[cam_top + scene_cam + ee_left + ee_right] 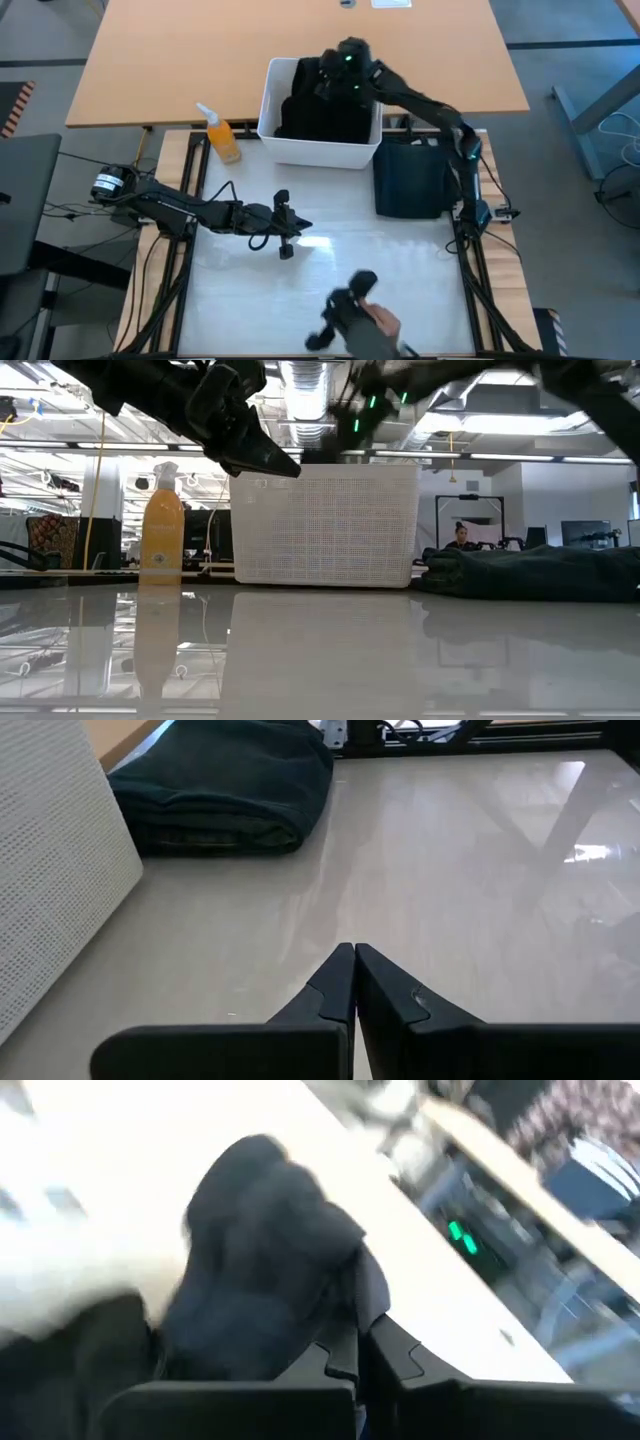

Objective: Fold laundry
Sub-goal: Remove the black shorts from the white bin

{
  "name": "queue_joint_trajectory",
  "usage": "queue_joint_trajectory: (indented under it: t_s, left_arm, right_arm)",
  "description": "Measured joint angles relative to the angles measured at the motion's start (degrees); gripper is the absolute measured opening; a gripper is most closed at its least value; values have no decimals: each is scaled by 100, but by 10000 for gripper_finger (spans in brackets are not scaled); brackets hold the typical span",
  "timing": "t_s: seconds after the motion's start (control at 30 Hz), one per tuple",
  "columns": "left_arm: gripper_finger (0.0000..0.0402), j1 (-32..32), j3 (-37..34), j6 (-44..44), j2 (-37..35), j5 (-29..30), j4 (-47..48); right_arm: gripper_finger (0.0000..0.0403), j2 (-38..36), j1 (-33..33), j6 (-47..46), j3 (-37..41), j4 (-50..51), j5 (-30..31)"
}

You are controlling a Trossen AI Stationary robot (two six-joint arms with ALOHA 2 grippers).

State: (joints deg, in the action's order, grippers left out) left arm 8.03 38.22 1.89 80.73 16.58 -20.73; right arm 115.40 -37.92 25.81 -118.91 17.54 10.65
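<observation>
— Where's the laundry?
— Black clothes (pixel 322 110) in the bin (pixel 270 100) at twelve o'clock; a folded piece (pixel 410 178) at two.
— Claws?
— Right gripper (pixel 345 62) over the bin, closed on black cloth — soft, light, floppy; grab a bunched fold. Left gripper (pixel 285 235) closed, empty, mid-table.

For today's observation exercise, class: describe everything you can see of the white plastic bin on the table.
The white plastic bin is a rectangular, open-topped tub with rounded corners; the low view shows its wall finely perforated like mesh. It stands upright at the table's far edge, between the orange spray bottle and a folded dark garment. Black clothing fills it. The right claw is above the bin, shut on that clothing.
</observation>
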Motion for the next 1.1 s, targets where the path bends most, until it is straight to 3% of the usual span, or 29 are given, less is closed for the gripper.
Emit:
queue_joint_trajectory:
  t_s: [0.23, 0.53, 0.63, 0.73, 0.93, 1.1]
  left_arm:
    - [0, 0, 0, -18, 0, 16, 130]
    - [0, 0, 0, -32, 0, 19, 236]
    - [0, 0, 0, 14, 0, 19, 239]
    - [0, 0, 0, 32, -1, 19, 248]
    - [0, 0, 0, 259, -2, 18, 244]
    - [0, 3, 0, 492, -4, -173, 255]
  right_arm:
    - [18, -1889, 663, -194, 2, -224, -358]
    - [18, -4292, 1945, -1226, -20, -416, -914]
    - [18, -4787, 2376, -1740, -21, 210, -1461]
    - [18, -5122, 2759, -2047, -32, 1545, -1736]
    - [19, -5156, 3275, -2807, 428, 4587, -1343]
    - [19, -5013, 3609, -3805, 1805, 5187, -1073]
